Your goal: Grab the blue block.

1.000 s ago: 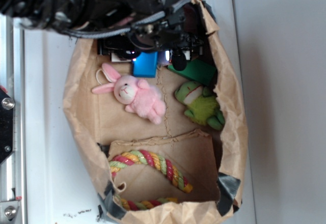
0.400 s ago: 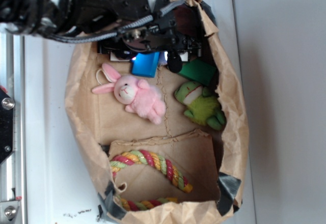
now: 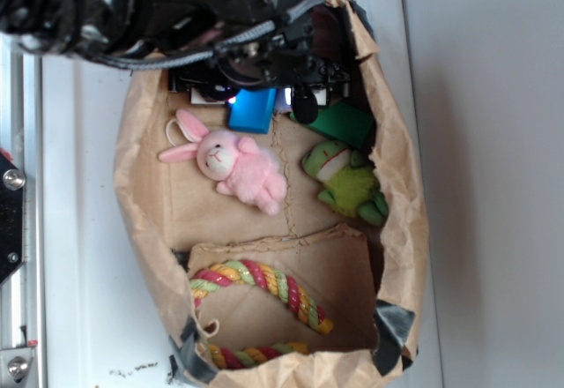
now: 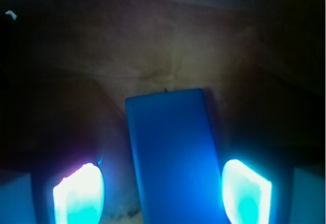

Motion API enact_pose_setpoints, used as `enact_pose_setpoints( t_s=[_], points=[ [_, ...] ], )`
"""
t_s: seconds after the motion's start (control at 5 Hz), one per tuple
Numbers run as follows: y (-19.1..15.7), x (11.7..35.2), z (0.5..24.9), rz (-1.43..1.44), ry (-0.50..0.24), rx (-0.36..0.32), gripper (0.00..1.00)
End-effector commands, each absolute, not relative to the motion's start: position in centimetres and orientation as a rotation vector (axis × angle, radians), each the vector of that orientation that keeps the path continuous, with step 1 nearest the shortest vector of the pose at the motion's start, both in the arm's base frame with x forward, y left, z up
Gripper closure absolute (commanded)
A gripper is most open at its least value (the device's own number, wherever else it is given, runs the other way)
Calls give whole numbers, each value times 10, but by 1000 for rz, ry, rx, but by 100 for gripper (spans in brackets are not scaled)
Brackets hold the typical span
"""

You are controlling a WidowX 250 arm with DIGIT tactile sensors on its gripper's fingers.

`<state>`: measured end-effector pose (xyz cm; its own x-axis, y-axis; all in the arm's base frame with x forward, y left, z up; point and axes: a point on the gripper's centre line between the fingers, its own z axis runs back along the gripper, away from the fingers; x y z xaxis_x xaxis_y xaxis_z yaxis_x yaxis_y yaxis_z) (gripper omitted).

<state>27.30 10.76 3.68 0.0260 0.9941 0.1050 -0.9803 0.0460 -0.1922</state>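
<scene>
The blue block (image 3: 252,111) lies flat on the cardboard floor of the brown paper bag (image 3: 141,176), at its top end. In the wrist view the blue block (image 4: 173,155) runs lengthwise between my two glowing fingertips (image 4: 80,193). My gripper (image 4: 162,192) is open, with a gap on each side of the block. In the exterior view my gripper (image 3: 264,88) hangs just above the block's upper end, and the black arm hides that end.
A pink plush bunny (image 3: 231,166) lies just below the block. A green block (image 3: 344,122) and a green plush frog (image 3: 346,182) sit to the right. A coloured rope toy (image 3: 260,284) lies in the lower section. The bag's walls crowd close around.
The arm has shifted slightly over the bag's top end. The blue block stays where it was.
</scene>
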Motion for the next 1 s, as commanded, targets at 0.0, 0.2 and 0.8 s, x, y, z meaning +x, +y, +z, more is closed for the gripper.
enact_pose_setpoints(
  t_s=[0.0,0.2,0.8],
  points=[
    [121,268,63,1529,-267,-108,0],
    [121,266,69,1526,-255,-119,0],
    [112,268,81,1531,-258,-139,0]
  ],
)
